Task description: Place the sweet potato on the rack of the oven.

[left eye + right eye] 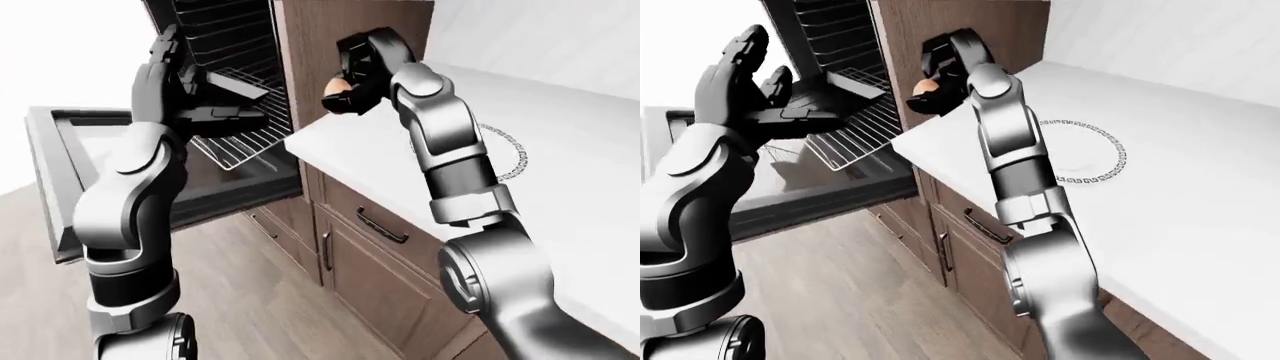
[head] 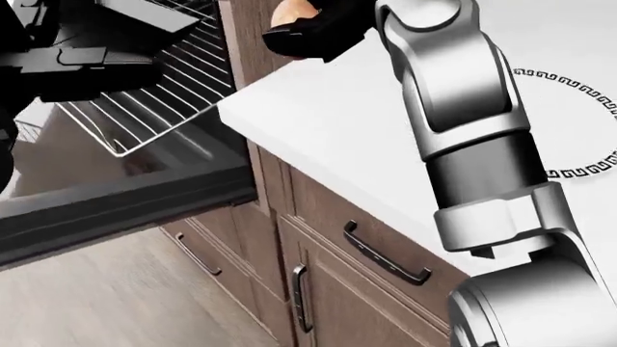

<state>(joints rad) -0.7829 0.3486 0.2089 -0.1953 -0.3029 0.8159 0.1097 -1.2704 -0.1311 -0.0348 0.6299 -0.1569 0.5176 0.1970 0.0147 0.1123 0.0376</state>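
Observation:
My right hand [image 1: 352, 79] is shut on the orange-brown sweet potato [image 1: 337, 87] and holds it above the white counter's left corner, just right of the oven opening. The potato also shows in the right-eye view [image 1: 925, 88] and at the top of the head view [image 2: 289, 12]. The wire oven rack [image 1: 855, 133] is pulled partly out of the open oven, left of the potato. My left hand [image 1: 740, 75] is raised with its fingers spread, left of the rack, holding nothing.
The oven door [image 1: 55, 180] hangs open at the left. A wood cabinet column [image 1: 320, 37] stands between oven and counter. A white plate with a patterned rim [image 1: 1085, 154] lies on the counter [image 1: 560, 195]. Drawers with dark handles [image 2: 385, 256] sit below.

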